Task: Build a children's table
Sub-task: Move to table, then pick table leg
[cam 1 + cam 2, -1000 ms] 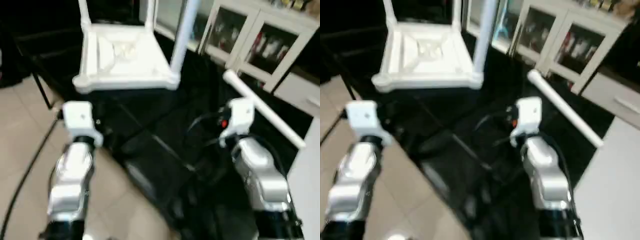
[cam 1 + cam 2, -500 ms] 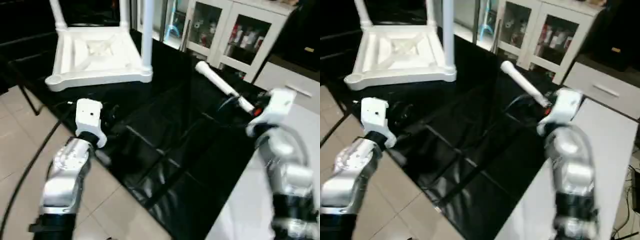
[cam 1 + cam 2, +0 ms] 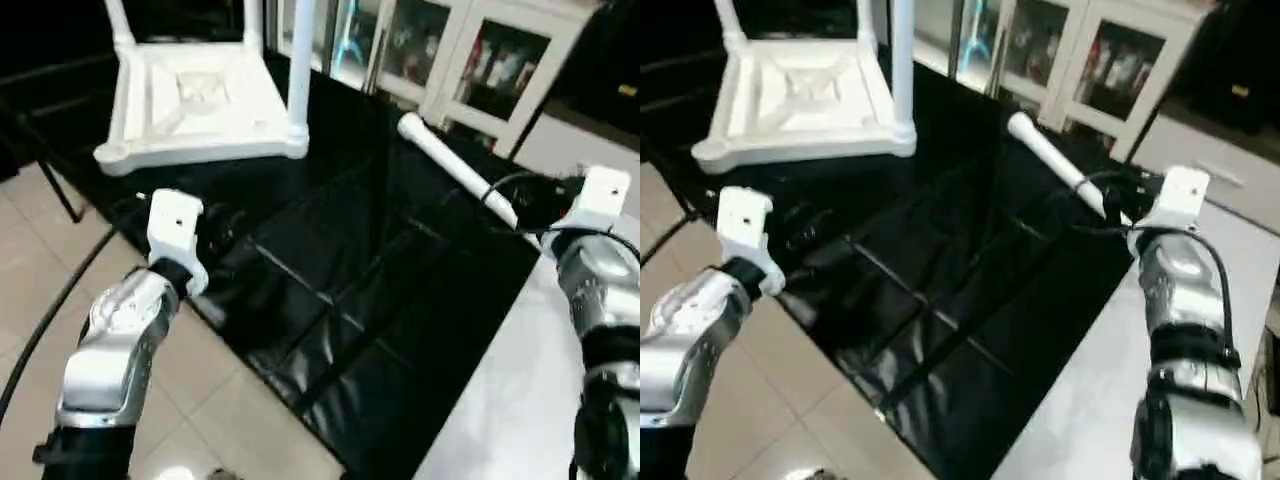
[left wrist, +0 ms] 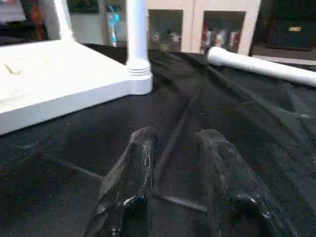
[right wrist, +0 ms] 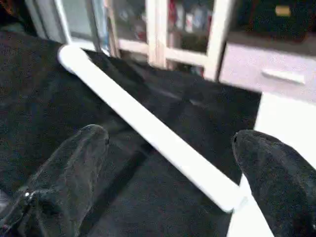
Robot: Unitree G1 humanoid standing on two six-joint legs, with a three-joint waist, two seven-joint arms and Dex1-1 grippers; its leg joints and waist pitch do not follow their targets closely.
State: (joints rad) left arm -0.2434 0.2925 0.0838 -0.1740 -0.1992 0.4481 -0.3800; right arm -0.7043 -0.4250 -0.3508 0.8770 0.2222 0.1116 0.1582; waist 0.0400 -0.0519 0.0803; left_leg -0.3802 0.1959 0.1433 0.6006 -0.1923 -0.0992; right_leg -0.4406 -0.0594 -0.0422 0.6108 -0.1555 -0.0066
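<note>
Children's table (image 3: 200,110) lay upside down at far end of black sheet (image 3: 340,300), ribbed underside up, legs already standing in its sockets. Judged it light, stiff, hollow plastic; bulky, best steadied at rim. Loose leg (image 5: 148,131) lay well apart, on sheet near my right gripper (image 5: 170,177), between its spread-wide fingers, untouched. Smooth round tube, likely slippery and rolls; grasp mid-shaft. My left gripper (image 4: 173,168) hovered over sheet, fingers partly parted, empty.

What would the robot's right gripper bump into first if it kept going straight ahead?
Most likely the loose white leg lying on the black sheet. The right gripper is wide open, and the leg runs across between its fingers, though how near is hard to judge.
</note>
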